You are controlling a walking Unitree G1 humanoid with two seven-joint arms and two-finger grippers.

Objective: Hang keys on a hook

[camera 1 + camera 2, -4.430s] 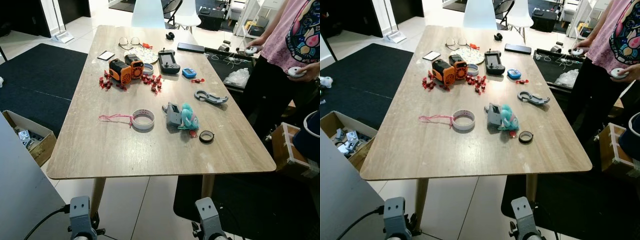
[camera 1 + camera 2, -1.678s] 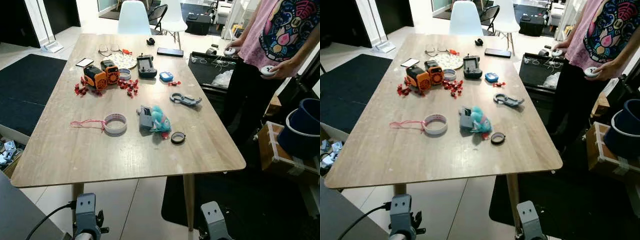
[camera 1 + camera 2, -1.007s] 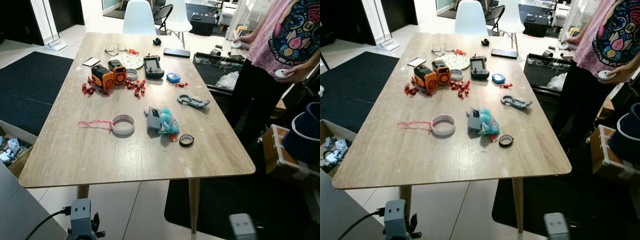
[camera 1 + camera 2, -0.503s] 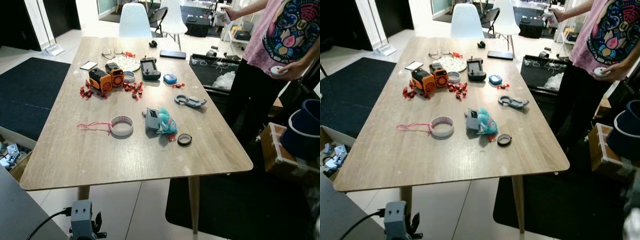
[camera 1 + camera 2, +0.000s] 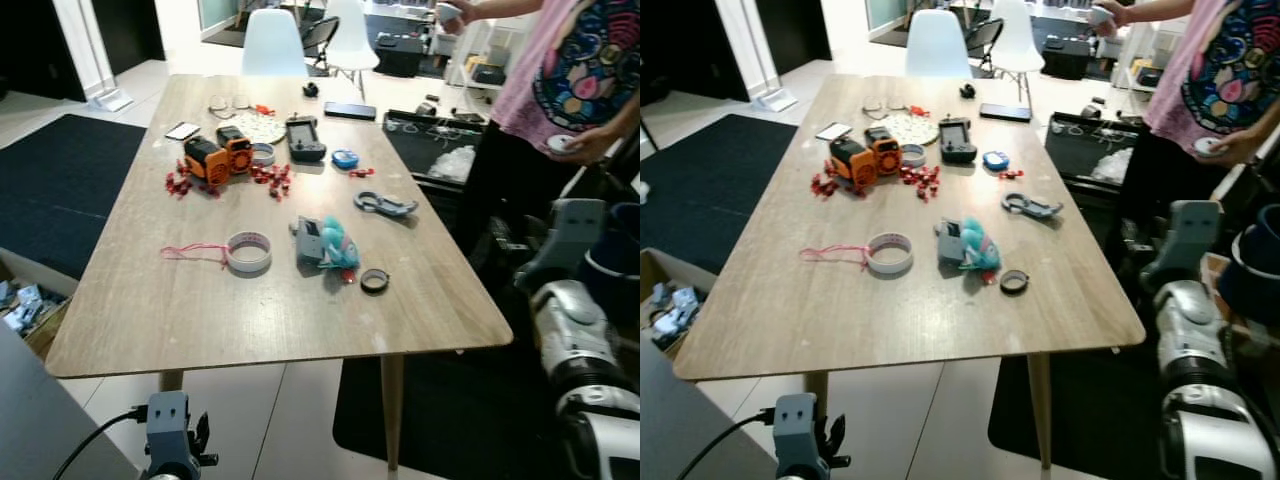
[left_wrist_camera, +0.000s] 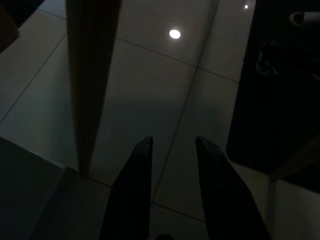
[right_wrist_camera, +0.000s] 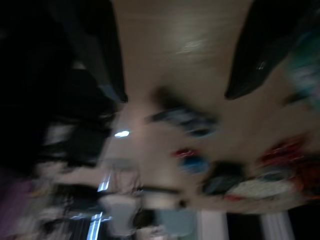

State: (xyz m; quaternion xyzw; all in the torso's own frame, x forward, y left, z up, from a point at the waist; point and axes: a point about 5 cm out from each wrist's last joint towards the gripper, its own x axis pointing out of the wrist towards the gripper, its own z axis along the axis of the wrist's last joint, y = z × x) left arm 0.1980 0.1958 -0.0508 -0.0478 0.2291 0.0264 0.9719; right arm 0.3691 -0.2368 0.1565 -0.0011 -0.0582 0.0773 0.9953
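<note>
Left gripper (image 6: 170, 165) hangs low over floor tiles, fingers apart, holding nothing. Right gripper (image 7: 175, 65) raised beside table (image 5: 200, 310) right edge, fingers wide apart, empty; view blurred. Keys with teal plush (image 5: 325, 243) lie mid-table. Person (image 5: 560, 80) stands far right.

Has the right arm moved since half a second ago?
Yes. The right arm has come up beside the table's right edge; before, it sat below that edge.

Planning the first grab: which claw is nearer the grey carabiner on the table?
Right. The right claw is raised beside the table's right edge, level with the carabiner; the left claw hangs low over the floor.
</note>
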